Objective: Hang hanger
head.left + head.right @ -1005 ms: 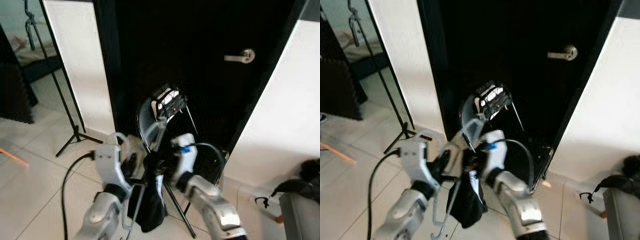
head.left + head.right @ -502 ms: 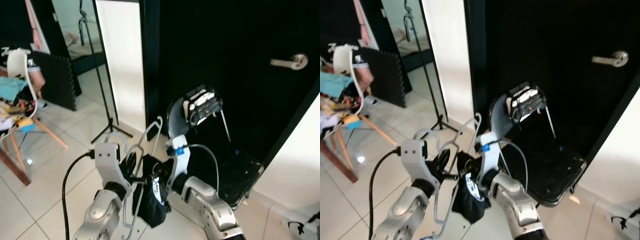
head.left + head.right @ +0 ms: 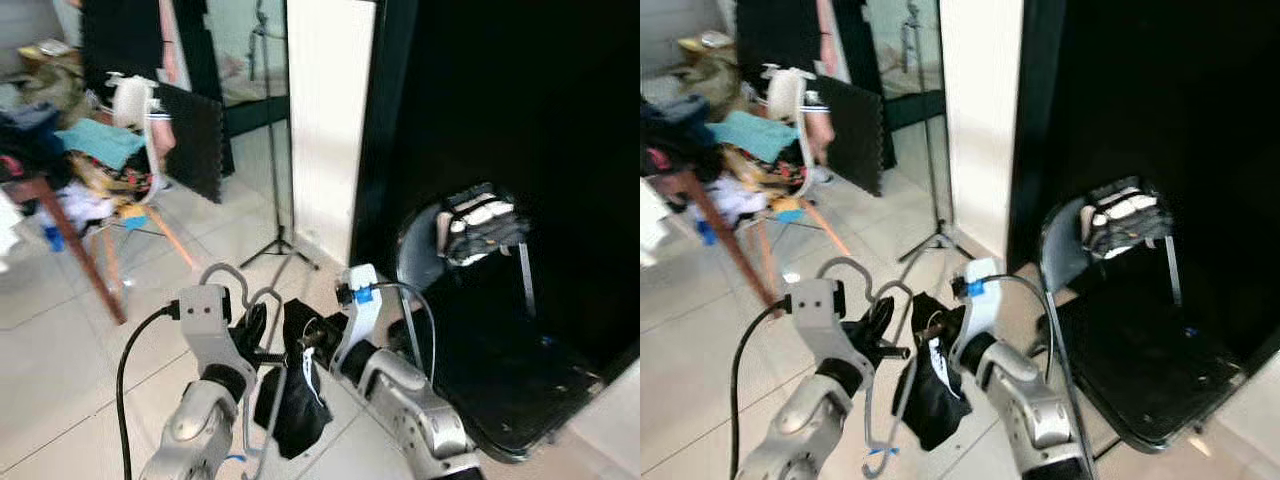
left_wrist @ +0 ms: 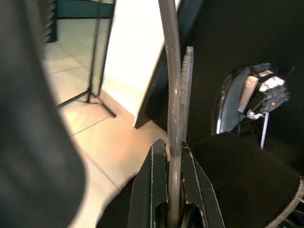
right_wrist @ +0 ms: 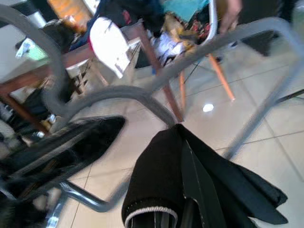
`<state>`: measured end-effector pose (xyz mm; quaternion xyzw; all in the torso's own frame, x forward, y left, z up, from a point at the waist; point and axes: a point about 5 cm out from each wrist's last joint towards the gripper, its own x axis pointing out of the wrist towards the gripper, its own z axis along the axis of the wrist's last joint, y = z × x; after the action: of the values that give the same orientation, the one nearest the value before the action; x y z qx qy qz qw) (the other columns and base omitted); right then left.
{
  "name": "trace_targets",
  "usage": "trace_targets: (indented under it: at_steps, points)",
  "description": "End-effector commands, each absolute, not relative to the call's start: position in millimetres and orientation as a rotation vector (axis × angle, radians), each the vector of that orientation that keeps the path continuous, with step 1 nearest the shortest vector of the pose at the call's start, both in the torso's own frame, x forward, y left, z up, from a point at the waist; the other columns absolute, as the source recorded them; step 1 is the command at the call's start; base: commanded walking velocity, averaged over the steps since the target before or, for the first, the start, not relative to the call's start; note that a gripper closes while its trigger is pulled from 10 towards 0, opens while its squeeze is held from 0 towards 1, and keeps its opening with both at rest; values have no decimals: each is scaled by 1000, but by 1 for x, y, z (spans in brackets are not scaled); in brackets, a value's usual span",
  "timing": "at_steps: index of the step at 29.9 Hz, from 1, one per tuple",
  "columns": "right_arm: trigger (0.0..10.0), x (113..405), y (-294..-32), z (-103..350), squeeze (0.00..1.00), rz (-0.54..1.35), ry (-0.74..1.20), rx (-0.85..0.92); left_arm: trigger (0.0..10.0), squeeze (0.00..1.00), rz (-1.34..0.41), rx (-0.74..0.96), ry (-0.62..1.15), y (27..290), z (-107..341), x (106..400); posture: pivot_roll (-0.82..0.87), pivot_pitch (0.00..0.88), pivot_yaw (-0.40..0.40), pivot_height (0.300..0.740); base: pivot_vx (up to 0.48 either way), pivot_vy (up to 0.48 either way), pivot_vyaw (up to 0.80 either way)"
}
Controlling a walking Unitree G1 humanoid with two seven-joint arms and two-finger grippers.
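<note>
A grey plastic hanger [image 3: 262, 300] is held low in front of me, over the tiled floor. My left gripper [image 3: 252, 332] is shut on it; in the left wrist view the two black fingers [image 4: 154, 180] pinch the grey hanger rod [image 4: 172, 104]. A black garment [image 3: 292, 400] with a white label hangs down beside the hanger. My right gripper [image 3: 308, 345] is shut on the garment's upper edge, close to the left gripper. In the right wrist view the black cloth [image 5: 161, 175] drapes over the fingers, and the hanger's grey bars [image 5: 118, 92] cross just beyond.
A black folding chair [image 3: 500, 380] stands at the right before a black door, with a black-and-white bundle [image 3: 480, 225] on its backrest. A thin tripod stand [image 3: 275, 200] is ahead. At the left are a wooden table [image 3: 60, 190] piled with clothes and a white chair [image 3: 140, 105].
The whole view has swung to the left: the door handle has left the picture and the cluttered table has come in. Both grippers keep their hold on hanger and garment.
</note>
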<state>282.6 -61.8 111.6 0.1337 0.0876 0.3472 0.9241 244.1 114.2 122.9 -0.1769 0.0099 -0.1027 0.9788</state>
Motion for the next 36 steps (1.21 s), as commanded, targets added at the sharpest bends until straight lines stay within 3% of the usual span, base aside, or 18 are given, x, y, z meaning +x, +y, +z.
trace_targets:
  at_steps: [1,3,6,7,8,9,10,11,17,24,33,36]
  points:
    - [10000,283,-64,114,0,699,156,257,10000,0,-210,-398,11,112,126,244,32,0,0,740,0,0,719]
    - [10000,283,-90,115,0,571,143,243,10000,0,-201,-260,43,121,122,227,19,0,-8,740,0,0,719]
    - [10000,283,-100,116,0,527,133,218,10000,0,-205,-173,42,123,121,220,18,0,-9,740,0,0,719]
    - [10000,284,-115,115,0,423,131,242,10000,0,-193,-40,40,129,117,212,20,0,-15,740,0,0,712]
    - [10000,284,-115,115,0,423,131,242,10000,0,-193,-40,40,129,117,212,20,0,-15,740,0,0,712]
    - [10000,284,-132,111,0,326,140,233,10000,0,-162,18,62,140,109,204,5,0,-11,740,0,0,719]
    - [10000,284,-132,111,0,326,140,233,10000,0,-162,18,62,140,109,204,5,0,-11,740,0,0,719]
    - [10000,284,-151,104,0,207,171,227,10000,0,-97,33,94,157,98,196,8,0,-19,740,0,0,719]
    - [10000,278,-172,93,0,115,241,160,10000,0,38,-21,163,181,77,176,19,0,-39,740,0,0,717]
    - [10000,271,-177,83,0,125,292,113,10000,0,49,14,160,173,82,175,28,0,-39,740,0,0,712]
    - [10000,279,-161,96,0,201,215,72,10000,0,24,-7,145,170,85,182,35,0,-39,740,0,0,487]
    - [10000,289,-144,109,0,268,146,79,10000,0,5,-45,83,163,97,199,35,0,-43,740,0,0,0]
